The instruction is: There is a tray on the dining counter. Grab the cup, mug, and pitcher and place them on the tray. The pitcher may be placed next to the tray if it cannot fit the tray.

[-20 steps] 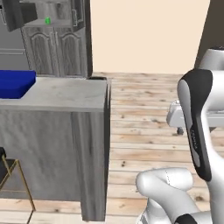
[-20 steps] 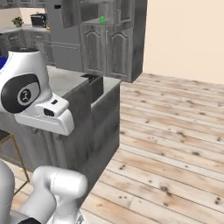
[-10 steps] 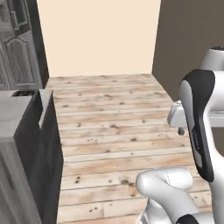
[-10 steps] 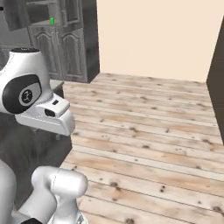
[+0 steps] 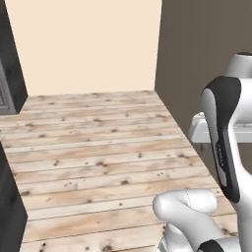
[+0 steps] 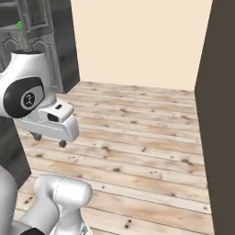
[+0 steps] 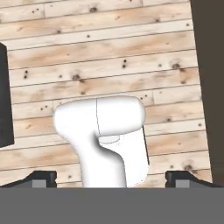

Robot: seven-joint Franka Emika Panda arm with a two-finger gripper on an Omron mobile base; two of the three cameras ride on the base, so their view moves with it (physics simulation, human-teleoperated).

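Observation:
My gripper hangs high above the wooden floor, held out in front of the arm. Its fingertips stand far apart at the bottom of the hand view, open with nothing between them. In the left base view the hand juts out from behind the upper arm. A dark slab at the left edge, which looks like the end of the dining counter, is cut off by the frame. A tiny bright green speck, possibly the mug, sits among the dark cabinets far back left. The tray, cup and pitcher are out of view.
Pale wood planks cover the floor ahead. A cream wall closes the back. A dark brown wall runs along the right side. Dark cabinets stand at the back left.
The whole picture has swung to the right, so the base has turned. The counter and the blue tray have slid out at the left. The arm's pose looks the same.

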